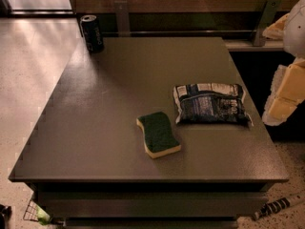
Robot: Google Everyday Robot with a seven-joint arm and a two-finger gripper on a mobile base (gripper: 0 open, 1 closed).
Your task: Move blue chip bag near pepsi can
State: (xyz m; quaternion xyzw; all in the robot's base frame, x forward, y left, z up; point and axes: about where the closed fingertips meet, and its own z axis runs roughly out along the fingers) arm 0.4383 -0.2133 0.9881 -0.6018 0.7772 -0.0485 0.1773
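A: Where's ur end effector (286, 95) right now?
B: It's way over on the right, past the side of the counter (95, 128); it's the pale yellow & white thing there; it's near the blue chip bag (211, 104) but not touching it; it's got no hold of the bag; open or closed, I can't tell.
A: OK, & where's the bag?
B: It lies flat on the counter, a bit right of the middle; dark blue w/ white print on it; a green sponge (158, 133) w/ a yellow side sits just beside it, to the left & closer to the front edge; I see a thin gap btwn them.
A: And the pepsi can (92, 32)?
B: It stands up at the back left corner of the counter; small & dark w/ a shiny top; it's well apart from the bag.
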